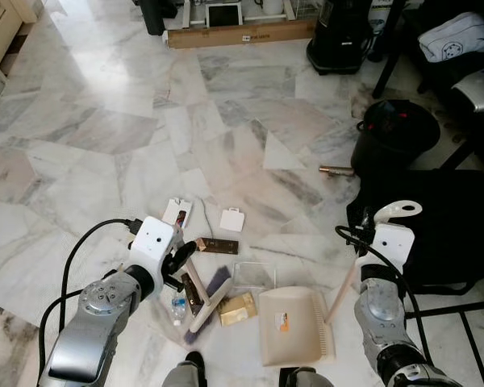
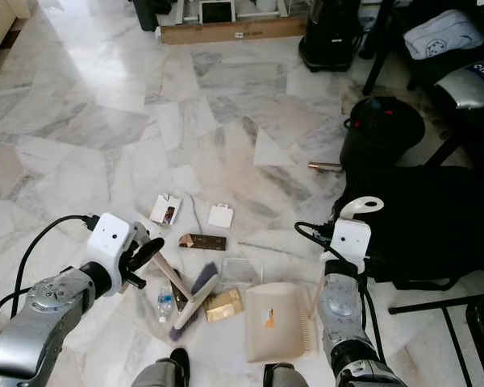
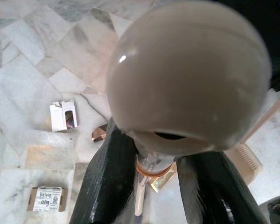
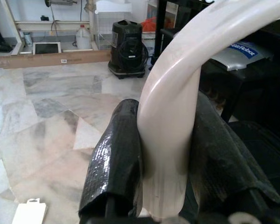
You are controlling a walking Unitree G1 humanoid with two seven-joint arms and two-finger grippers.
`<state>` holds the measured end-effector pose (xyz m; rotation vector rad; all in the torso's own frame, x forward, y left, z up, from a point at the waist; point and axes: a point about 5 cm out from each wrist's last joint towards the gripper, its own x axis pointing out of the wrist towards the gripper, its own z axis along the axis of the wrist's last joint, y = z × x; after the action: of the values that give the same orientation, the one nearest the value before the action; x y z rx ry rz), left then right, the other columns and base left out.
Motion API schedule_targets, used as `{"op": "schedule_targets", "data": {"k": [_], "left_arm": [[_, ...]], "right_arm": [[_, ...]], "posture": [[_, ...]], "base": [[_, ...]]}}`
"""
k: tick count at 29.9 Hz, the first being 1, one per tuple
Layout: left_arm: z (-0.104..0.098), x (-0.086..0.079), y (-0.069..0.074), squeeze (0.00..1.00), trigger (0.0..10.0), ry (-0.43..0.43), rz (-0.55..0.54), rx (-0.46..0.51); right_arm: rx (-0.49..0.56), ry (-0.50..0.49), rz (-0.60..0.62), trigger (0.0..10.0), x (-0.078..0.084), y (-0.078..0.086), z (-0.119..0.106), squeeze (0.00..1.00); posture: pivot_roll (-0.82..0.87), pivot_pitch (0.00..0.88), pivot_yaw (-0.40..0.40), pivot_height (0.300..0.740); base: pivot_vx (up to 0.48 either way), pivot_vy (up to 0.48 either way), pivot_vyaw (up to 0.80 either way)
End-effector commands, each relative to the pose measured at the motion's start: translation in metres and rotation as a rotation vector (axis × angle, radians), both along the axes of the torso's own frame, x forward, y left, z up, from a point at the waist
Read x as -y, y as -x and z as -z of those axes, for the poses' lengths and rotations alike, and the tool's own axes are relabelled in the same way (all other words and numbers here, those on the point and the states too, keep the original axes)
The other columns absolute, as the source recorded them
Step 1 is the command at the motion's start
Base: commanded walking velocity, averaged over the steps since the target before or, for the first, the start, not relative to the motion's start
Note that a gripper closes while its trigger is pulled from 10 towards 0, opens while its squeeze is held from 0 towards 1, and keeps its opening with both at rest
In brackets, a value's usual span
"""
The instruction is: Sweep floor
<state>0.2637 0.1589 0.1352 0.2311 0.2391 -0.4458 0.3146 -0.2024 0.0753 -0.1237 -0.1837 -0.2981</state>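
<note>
Litter lies on the marble floor point(image 1: 105, 129) just below the left gripper point(image 1: 184, 256), whose fingers clamp the brush point(image 1: 206, 298) handle; its bristles touch a gold box point(image 1: 237, 308). Beside it, the right gripper point(image 4: 165, 154) is closed around the dustpan point(image 1: 294, 326) handle, pan resting flat on the floor.

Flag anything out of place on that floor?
Litter is scattered on the marble floor ahead of the dustpan: two white packets, a dark wrapper, a gold box and a small bottle by the brush. A metallic tube lies apart near the black bin.
</note>
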Motion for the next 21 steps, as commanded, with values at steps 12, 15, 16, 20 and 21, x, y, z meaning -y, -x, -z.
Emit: {"op": "schedule_targets", "data": {"k": [12, 15, 16, 20, 21], "left_arm": [[0.013, 0.008, 0.003, 0.00, 10.0, 0.197, -0.017, -0.230], [0.008, 0.012, 0.000, 0.00, 10.0, 0.252, -0.015, -0.231], [0.006, 0.014, -0.002, 0.00, 10.0, 0.284, -0.017, -0.233], [-0.003, 0.018, -0.011, 0.00, 10.0, 0.404, -0.034, -0.246], [-0.004, 0.018, -0.011, 0.00, 10.0, 0.413, -0.035, -0.246]], "right_arm": [[-0.092, -0.004, 0.004, 10.0, 0.000, 0.015, 0.023, 0.00], [-0.099, -0.001, 0.009, 10.0, 0.003, 0.016, 0.024, 0.00], [-0.102, 0.000, 0.011, 10.0, 0.005, 0.016, 0.024, 0.00], [-0.106, 0.004, 0.016, 10.0, 0.007, 0.015, 0.023, 0.00], [-0.105, 0.005, 0.017, 10.0, 0.008, 0.015, 0.023, 0.00]], "posture": [[0.27, 0.287, 0.027, 0.740], [0.27, 0.277, 0.023, 0.740], [0.26, 0.277, 0.023, 0.740], [0.26, 0.263, 0.021, 0.740], [0.26, 0.263, 0.021, 0.740]], "base": [[0.000, 0.000, 0.00], [0.000, 0.000, 0.00], [0.000, 0.000, 0.00], [0.000, 0.000, 0.00], [0.000, 0.000, 0.00]]}}
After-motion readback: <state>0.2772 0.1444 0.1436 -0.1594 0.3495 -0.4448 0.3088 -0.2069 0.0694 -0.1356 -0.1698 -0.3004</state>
